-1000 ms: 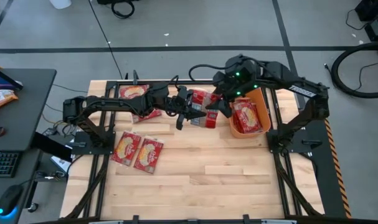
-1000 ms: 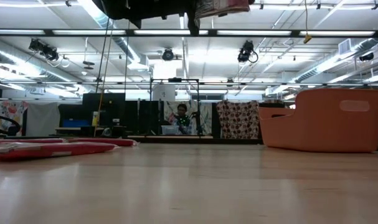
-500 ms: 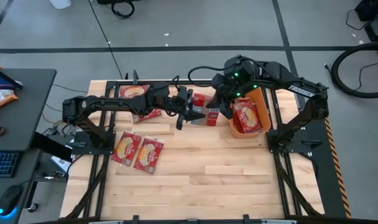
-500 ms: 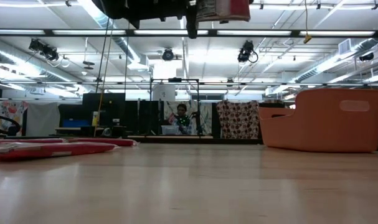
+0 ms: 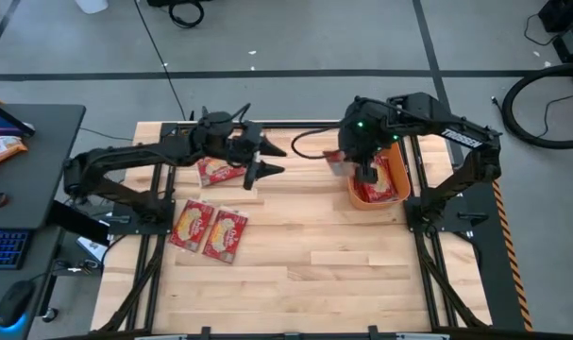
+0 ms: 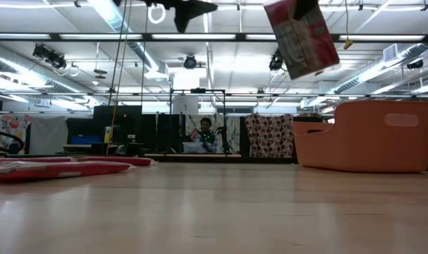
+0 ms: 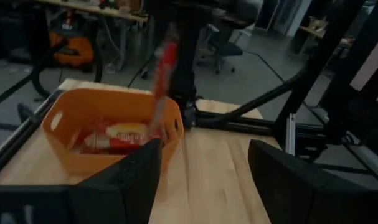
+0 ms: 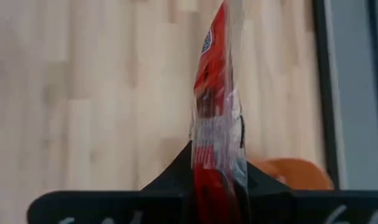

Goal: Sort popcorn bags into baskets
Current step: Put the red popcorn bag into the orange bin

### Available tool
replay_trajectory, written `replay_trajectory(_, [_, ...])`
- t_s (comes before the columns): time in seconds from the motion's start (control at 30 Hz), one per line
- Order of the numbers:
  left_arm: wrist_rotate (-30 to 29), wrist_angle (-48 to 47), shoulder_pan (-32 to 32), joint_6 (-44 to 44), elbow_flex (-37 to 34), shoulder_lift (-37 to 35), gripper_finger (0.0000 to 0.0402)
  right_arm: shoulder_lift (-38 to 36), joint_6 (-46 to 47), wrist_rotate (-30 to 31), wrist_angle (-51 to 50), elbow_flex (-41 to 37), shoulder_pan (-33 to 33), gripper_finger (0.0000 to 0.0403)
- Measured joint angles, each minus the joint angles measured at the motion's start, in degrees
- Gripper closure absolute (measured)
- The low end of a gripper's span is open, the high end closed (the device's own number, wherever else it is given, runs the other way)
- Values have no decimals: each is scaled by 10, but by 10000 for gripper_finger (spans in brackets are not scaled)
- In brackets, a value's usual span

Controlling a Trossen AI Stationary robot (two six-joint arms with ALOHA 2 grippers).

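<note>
Pale wooden boards carry the whole scene. Pinched edge-on between the right gripper's closed fingers hangs a flat red popcorn bag, tilted, well above the tabletop. Just beneath and beyond that claw sits the orange basket with a red-and-yellow packet inside. Farther off, the left gripper stands spread wide and empty above the boards, with one bag beside it and two more lying nearer the table's front edge.
</note>
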Motion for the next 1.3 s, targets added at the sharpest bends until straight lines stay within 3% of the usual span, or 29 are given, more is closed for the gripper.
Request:
replay_trajectory(0.23, [-73, -121, -32, -15, 0, -70, 174, 0, -70, 46, -9, -47, -54, 365])
replay_trajectory(0.4, [-130, -152, -63, -15, 0, -119, 175, 0, -135, 54, -4, -118, -87, 365])
replay_trajectory(0.57, [-136, -164, -79, -45, 0, -161, 175, -1, -171, 69, 13, -176, -115, 374])
replay_trajectory(0.67, [-136, -173, -86, -57, 0, -180, 175, -7, -195, 111, 43, -208, -123, 375])
replay_trajectory(0.93, [-136, -213, -102, -72, 0, -204, 175, -28, -316, 199, 77, -293, -103, 373])
replay_trajectory(1.3, [-151, -250, -104, -72, 0, -204, 175, -104, -339, 245, 145, -409, -29, 373])
